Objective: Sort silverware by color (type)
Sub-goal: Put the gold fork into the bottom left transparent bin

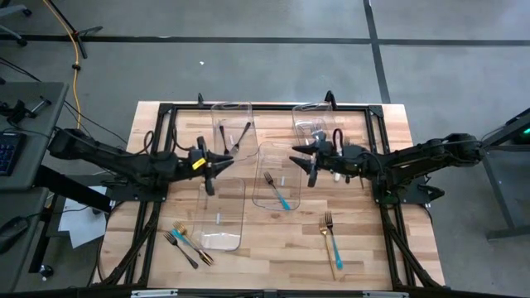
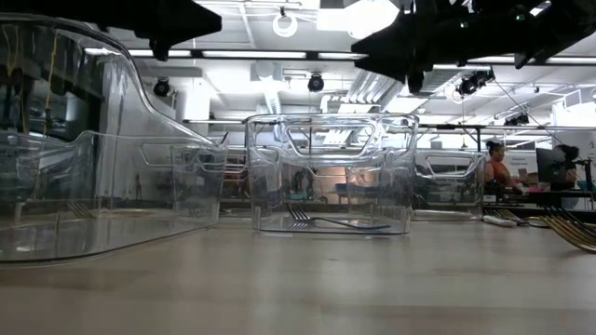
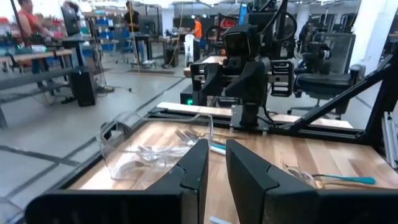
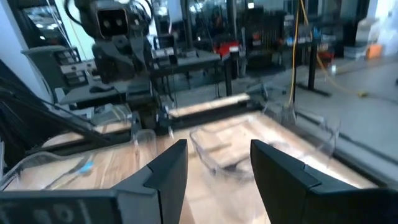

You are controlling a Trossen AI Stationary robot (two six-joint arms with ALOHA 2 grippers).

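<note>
The left gripper [image 1: 217, 163] hangs above the table between the bins, fingers [image 3: 194, 171] narrowly parted, gripping nothing. The right gripper [image 1: 301, 160] faces it across the middle clear bin [image 1: 263, 178], fingers partly open and empty. That bin holds a teal-handled fork [image 1: 277, 190]. A black fork [image 1: 241, 137] lies in the far-left bin [image 1: 222, 116]. Loose forks [image 1: 187, 245] lie beside the near-left bin [image 1: 236, 217]; a gold fork [image 1: 328, 233] rests near right.

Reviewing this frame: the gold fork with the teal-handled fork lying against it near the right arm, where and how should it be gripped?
Grip the gold fork mid-shaft, probably from straight above, jaws across its width. It lies flat on bare table, away from the bins, but a teal-handled fork lies right against it, in the way of the jaws.
</note>
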